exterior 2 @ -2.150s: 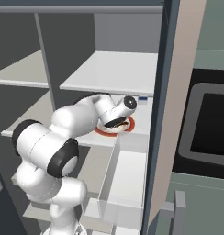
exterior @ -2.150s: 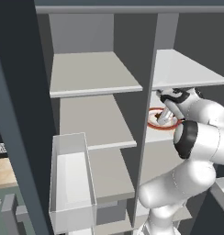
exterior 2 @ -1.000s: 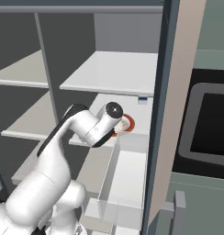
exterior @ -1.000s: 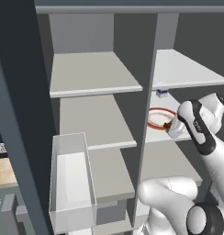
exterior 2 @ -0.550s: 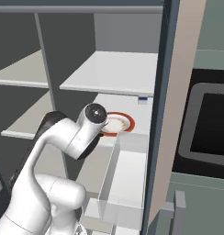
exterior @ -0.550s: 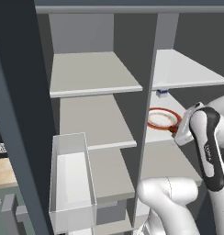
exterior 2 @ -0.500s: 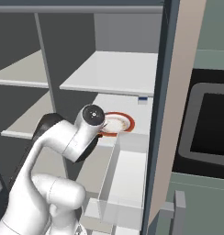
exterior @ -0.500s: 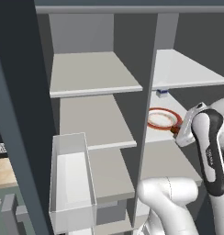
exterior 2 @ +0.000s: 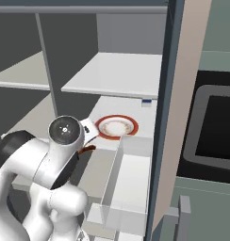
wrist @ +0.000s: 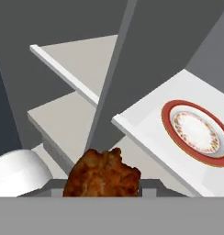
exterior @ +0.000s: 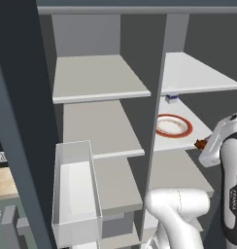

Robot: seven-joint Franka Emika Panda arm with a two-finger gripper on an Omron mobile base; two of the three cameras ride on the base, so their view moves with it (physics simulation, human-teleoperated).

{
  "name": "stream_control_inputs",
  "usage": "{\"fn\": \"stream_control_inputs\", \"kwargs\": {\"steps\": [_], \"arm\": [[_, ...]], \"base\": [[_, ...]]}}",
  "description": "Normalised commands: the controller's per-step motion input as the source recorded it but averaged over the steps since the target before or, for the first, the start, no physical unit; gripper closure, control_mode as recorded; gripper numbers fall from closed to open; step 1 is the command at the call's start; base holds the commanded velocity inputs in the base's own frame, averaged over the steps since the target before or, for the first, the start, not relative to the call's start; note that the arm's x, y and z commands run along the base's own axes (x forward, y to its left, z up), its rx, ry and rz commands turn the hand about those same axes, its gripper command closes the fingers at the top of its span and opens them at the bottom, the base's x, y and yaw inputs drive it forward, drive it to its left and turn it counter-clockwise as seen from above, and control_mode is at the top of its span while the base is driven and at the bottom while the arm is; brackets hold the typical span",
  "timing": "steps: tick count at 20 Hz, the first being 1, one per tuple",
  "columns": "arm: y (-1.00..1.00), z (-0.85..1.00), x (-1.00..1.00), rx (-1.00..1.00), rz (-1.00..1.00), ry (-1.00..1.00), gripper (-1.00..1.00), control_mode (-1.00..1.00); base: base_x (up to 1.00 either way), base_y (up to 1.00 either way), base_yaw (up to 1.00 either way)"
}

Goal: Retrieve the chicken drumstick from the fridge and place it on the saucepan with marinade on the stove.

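The fridge (exterior: pixel 98 78) stands open in front of me, its pale shelves in all three views. My gripper (wrist: pixel 103 184) is shut on the chicken drumstick (wrist: pixel 103 174), a knobbly brown lump low in the hand view. In the left base view the gripper (exterior: pixel 204 146) hangs just off the front edge of the right middle shelf, a brown tip of the chicken drumstick (exterior: pixel 200 144) poking out. The right base view shows that brown tip (exterior 2: pixel 87 148) under the hand. The saucepan, marinade and stove are out of view.
A red-rimmed plate (exterior: pixel 173 125) (exterior 2: pixel 117 127) (wrist: pixel 196 131) lies bare on the right middle shelf. A small white and blue box (exterior: pixel 172 98) sits behind it. Clear door bins (exterior: pixel 74 194) (exterior 2: pixel 128 183) flank the arm. A vertical divider (exterior: pixel 157 121) splits the shelves.
The hand has drawn back from over the plate toward the shelf's front edge, carrying the drumstick. The plate is now uncovered.
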Motion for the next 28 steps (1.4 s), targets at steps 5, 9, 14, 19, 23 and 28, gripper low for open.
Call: {"fn": "stream_control_inputs", "kwargs": {"steps": [5, 9, 14, 19, 23, 28], "arm": [[0.08, 0.00, -0.17, -0.02, -0.10, 0.00, 1.00, -1.00], [0.00, 0.00, 0.00, 0.00, 0.00, 0.00, 1.00, 1.00], [0.00, 0.00, 0.00, 0.00, 0.00, 0.00, 1.00, 1.00], [0.00, 0.00, 0.00, 0.00, 0.00, 0.00, 1.00, 1.00], [0.00, 0.00, 0.00, 0.00, 0.00, 0.00, 1.00, 1.00], [0.00, 0.00, 0.00, 0.00, 0.00, 0.00, 1.00, 1.00]], "base": [[0.00, 0.00, 0.00], [0.00, 0.00, 0.00], [-0.23, 0.00, 0.00], [-0.97, 0.00, 0.00], [-1.00, 0.04, 0.00], [-0.98, 0.12, 0.00]]}}
